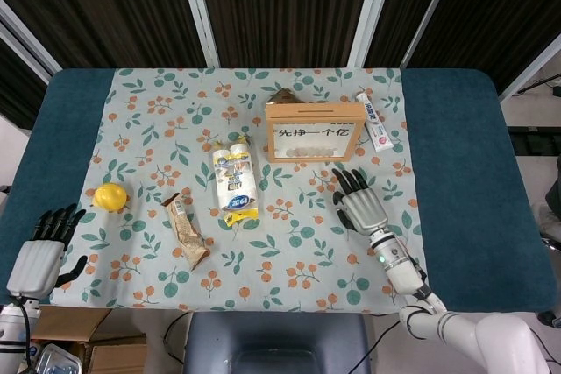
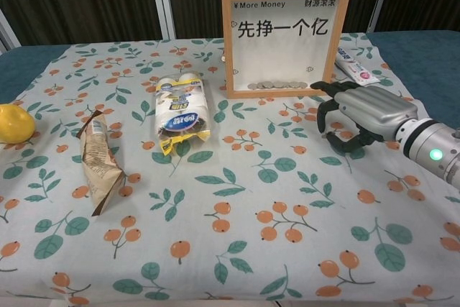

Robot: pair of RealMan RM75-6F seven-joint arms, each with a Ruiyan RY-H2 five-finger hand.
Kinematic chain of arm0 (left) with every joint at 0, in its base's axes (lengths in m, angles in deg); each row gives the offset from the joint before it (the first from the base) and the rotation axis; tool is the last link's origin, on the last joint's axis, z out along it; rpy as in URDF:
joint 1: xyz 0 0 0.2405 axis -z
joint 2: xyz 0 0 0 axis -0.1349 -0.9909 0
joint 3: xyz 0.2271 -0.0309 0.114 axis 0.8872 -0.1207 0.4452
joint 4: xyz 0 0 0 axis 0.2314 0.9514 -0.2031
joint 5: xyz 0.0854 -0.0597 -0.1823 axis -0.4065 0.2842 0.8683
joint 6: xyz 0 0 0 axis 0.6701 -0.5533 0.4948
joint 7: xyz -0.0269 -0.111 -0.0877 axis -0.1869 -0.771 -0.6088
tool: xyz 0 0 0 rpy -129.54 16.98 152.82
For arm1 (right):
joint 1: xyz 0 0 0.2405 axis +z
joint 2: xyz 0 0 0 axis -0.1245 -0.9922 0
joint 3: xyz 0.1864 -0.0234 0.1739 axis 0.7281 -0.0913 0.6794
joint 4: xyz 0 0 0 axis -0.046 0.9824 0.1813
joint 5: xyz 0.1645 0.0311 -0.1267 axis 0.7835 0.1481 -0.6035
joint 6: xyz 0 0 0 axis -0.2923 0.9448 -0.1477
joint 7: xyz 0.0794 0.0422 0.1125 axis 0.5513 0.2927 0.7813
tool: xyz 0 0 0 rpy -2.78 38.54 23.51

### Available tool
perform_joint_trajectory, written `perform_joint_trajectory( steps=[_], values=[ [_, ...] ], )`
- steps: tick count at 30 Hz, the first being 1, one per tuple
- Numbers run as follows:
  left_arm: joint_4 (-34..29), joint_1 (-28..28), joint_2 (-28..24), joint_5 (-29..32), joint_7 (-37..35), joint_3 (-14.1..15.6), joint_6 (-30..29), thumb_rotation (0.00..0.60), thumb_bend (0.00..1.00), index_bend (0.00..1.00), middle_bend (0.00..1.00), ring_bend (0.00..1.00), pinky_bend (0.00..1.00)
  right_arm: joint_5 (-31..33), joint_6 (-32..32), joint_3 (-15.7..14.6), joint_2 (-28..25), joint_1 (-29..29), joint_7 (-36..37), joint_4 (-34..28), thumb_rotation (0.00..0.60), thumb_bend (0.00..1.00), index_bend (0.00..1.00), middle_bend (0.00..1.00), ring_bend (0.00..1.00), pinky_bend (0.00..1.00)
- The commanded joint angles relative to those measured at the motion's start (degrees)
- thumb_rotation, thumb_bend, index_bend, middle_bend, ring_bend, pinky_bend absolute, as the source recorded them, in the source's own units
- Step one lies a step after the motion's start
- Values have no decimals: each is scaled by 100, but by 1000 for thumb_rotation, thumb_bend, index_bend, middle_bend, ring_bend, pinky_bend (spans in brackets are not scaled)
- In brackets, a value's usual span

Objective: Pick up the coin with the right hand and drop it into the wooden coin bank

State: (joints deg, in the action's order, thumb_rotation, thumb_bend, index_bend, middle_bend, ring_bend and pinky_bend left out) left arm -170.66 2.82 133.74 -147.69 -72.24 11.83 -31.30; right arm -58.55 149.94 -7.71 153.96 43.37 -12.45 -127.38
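The wooden coin bank [image 1: 316, 133] [image 2: 285, 37] stands upright at the back centre of the floral cloth. Several coins [image 2: 277, 85] lie along its bottom behind the clear front. No loose coin shows on the cloth; the spot under the right hand is hidden. My right hand [image 1: 359, 203] [image 2: 363, 116] is just in front of the bank's right corner, palm down, fingers apart and arched toward the cloth, with nothing visible in them. My left hand [image 1: 39, 256] hovers over the table's front left edge, fingers apart and empty; only the head view shows it.
A yellow lemon [image 1: 110, 196] [image 2: 14, 122] lies at the left. A crumpled snack wrapper [image 1: 187, 232] [image 2: 97, 159] and a tissue pack [image 1: 233, 179] [image 2: 180, 111] lie left of centre. A toothpaste tube [image 1: 372, 122] [image 2: 356, 66] lies right of the bank, a small brown object [image 1: 282, 95] behind it.
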Motion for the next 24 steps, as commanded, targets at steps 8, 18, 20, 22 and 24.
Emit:
perform_joint_trajectory(
  steps=[8,18,20,22,24],
  values=[
    [25,16,16,21,-20,2,47,600,358,0,0,0,0,4,25,12,20,-1,-2,39,600,612,650,55,0,0],
    [58,-1,17,32,-56,8,37,600,357,0,0,0,0,-5,97,25,73,-7,-17,109,600,612,724,58,0,0],
    [58,-2,18,32,-61,9,36,600,358,0,0,0,0,-14,128,30,69,-9,-10,115,600,612,729,58,0,0],
    [56,-3,17,28,-58,10,33,600,358,0,0,0,0,-32,185,41,44,-12,9,86,600,612,733,58,0,0],
    [46,-5,10,24,-59,7,21,600,357,0,0,0,0,-74,323,72,-25,-14,26,-13,600,612,737,58,0,0]
  ],
)
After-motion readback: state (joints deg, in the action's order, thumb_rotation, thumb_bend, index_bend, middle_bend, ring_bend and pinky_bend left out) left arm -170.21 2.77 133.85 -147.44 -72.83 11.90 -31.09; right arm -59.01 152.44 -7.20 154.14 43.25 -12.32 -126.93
